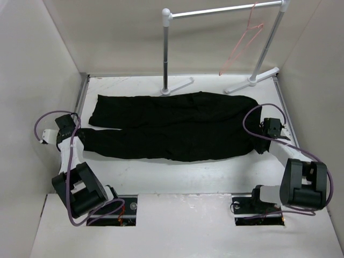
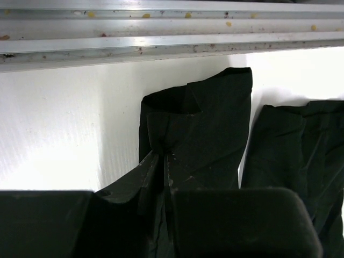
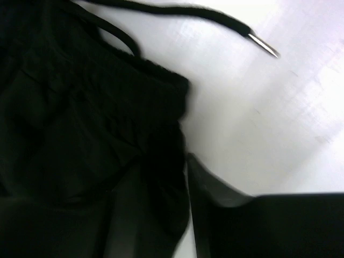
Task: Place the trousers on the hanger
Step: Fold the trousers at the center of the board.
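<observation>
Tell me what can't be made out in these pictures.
Right wrist view: blur and black trousers hide whether the right gripper is shut.
Top view: the hanger hook on the rail is too thin to see.
Left wrist view: left gripper blocks the trousers below.

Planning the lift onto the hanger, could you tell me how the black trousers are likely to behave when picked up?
Probably floppy: the trousers lie flat and creased, so the middle would likely sag between grips. The cloth folds where the left gripper pinches it, suggesting thin, light fabric. The drawstring may dangle.
</observation>
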Available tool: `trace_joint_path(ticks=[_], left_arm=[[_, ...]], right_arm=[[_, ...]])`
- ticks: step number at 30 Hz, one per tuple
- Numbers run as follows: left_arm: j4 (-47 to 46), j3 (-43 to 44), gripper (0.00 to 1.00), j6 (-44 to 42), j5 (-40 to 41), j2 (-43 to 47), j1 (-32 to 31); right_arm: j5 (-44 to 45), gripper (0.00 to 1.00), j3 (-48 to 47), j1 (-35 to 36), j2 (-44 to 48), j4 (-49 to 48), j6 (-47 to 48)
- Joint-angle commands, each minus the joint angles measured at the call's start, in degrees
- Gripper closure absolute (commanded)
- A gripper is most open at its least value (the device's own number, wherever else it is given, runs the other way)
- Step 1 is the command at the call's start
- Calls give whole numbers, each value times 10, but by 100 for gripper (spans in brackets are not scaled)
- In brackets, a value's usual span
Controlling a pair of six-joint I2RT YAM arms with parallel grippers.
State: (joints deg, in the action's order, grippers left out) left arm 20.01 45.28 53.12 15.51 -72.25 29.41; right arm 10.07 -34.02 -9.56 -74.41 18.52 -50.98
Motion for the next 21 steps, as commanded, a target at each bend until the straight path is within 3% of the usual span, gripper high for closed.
trace_joint_path(ticks=[1,3,7,11,13,19,21], left_arm=[[0,24,94,-5,15,-6,-3],[8,22,95,-6,15,-2,2],[61,26,97,-16,45,31,19],[134,52,99,-15,59,55,46],[174,84,99,-35,95,65,45],[186,151,99,-95,175,83,-12],[165,179,99,-103,177,62,-26]], right_arm=[[-6,66,-15,-2,-40,-45,-13],[-4,86,-14,-5,-31,-30,-18],[11,94,25,-16,110,50,-29],[6,96,63,-54,274,154,-18],[1,95,59,-38,326,185,-28],[-5,95,0,-23,364,280,-29],[14,95,-14,-33,356,264,-13]])
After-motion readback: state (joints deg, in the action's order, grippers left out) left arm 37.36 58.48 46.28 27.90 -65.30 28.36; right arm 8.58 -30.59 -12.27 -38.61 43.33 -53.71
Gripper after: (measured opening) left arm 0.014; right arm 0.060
